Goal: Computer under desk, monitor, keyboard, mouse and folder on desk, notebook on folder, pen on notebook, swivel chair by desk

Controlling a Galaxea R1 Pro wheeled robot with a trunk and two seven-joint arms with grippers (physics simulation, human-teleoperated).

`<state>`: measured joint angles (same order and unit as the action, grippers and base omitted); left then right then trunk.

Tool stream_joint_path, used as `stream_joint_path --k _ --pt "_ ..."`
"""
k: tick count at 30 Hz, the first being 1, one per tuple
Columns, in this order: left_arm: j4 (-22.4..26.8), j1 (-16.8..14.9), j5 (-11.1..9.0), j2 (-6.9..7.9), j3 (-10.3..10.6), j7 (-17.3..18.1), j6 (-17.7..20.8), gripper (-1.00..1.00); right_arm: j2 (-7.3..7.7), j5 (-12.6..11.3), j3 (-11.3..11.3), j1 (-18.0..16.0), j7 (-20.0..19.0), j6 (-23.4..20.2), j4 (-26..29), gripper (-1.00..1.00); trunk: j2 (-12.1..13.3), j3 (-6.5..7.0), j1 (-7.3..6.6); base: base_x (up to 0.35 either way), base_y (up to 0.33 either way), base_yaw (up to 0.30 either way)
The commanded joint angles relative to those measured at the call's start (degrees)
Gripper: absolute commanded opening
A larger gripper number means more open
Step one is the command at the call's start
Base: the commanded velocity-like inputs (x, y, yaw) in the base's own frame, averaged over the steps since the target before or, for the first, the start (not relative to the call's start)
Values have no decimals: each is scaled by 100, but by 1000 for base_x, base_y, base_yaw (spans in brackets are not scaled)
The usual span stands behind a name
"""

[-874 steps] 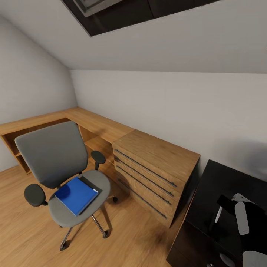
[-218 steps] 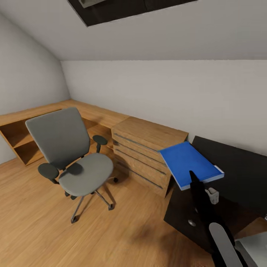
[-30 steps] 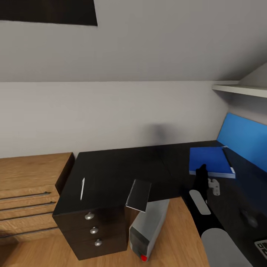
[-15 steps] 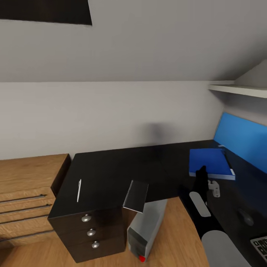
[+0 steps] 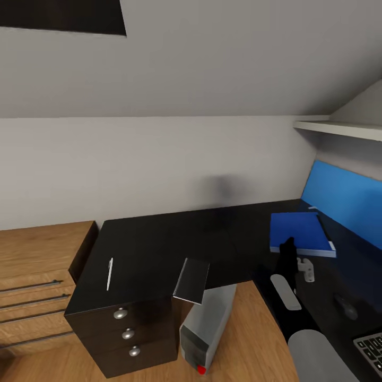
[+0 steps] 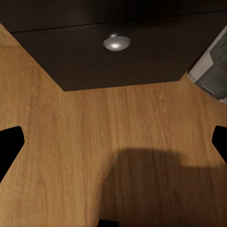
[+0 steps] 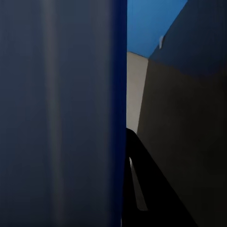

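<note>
So my right gripper [image 5: 289, 245] is clamped on the near edge of the blue folder [image 5: 297, 232], holding it roughly flat just above the black desk [image 5: 175, 239]. Can't tell from the head view whether the folder is actually touching the desktop or a hair off it. In the right wrist view the folder [image 7: 61, 113] is a big blue slab right up against the camera, with one dark finger [image 7: 142, 184] running along beside it.

Using the desk as the reference: the monitor [image 5: 345, 199] stands at its far right end, blue screen lit, with the folder just in front of it. The mouse [image 5: 345, 306] sits on the desk nearer to me than the folder, and a corner of the keyboard [image 5: 371, 347] shows nearer still. Over toward the desk's left end, above the three-knob drawers [image 5: 127, 334], the pen [image 5: 110, 273] lies on the top. The notebook [image 5: 192, 280] is at the desk's front edge, tilted and hanging over it. The computer [image 5: 204, 329] is on the floor under the desk, leaning.

My left gripper [image 6: 113, 142] is spread wide over the wood floor [image 6: 113, 156] with nothing in it, by the desk's bottom drawer knob [image 6: 116, 42].
</note>
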<state>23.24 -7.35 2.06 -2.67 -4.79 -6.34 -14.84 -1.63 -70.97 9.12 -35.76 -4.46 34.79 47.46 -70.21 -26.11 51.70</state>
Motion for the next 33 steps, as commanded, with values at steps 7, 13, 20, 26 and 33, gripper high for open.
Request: stream_joint_path --k 7,13,20,26,33 --pt "-3 -4 22 -8 -31 -2 -26 100 -4 -65 10 -3 -52 12 0 -100 -3 -6 0 129 0 0" --pt "-3 -4 22 -6 -31 0 -27 100 2 -69 17 -3 -29 18 -45 -100 -3 -6 0 130 0 0" --pt "50 -4 10 -17 -25 0 -25 100 -19 -89 463 -1 -20 19 -139 -100 -3 -6 0 15 0 0" --pt "164 -4 0 -120 -39 -14 -14 100 -37 -105 632 -2 -27 16 -149 -100 -204 -96 110 1 0 0" --pt "439 -4 -4 -150 -56 -17 13 100 -15 -101 646 -5 -20 -24 -141 -100 -485 -221 263 0 0 0"
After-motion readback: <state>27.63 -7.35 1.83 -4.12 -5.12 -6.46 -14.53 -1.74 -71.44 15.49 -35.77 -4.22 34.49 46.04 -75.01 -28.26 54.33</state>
